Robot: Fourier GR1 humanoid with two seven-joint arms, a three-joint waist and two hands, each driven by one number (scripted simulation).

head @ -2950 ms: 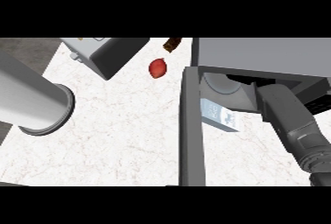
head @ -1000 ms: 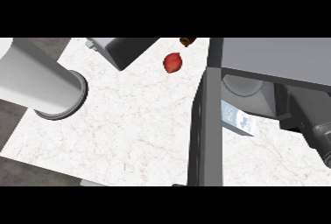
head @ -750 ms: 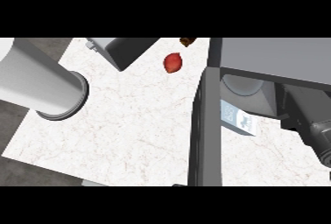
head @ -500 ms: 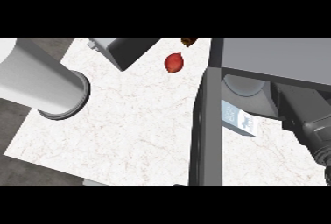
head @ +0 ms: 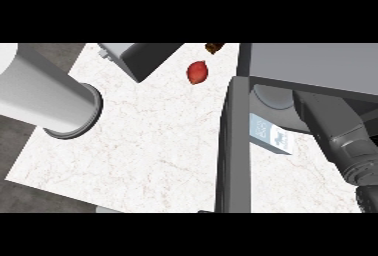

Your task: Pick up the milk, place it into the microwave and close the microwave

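Observation:
The milk [head: 272, 134], a small white and blue carton, stands in the mouth of the microwave [head: 317, 65], just right of its open door [head: 232, 150], which shows edge-on as a dark upright bar. My right forearm [head: 348, 150] slants from the lower right into the opening. Its dark end, my right hand [head: 321, 112], lies close to the right of the carton, partly tucked under the microwave's top. I see nothing of the hand wrapped round the carton. My left forearm [head: 44, 95] fills the left as a thick grey cylinder, and its hand is out of view.
On the white marble counter [head: 148, 150] a red fruit [head: 196, 72] lies near the back, with a small brown item [head: 215, 47] behind it. A grey box-like appliance [head: 136, 57] stands at the back left. The counter's left edge runs diagonally past my left forearm.
My right forearm has come further into view, toward the carton. The milk stays where it was in the microwave's mouth. The door is still open.

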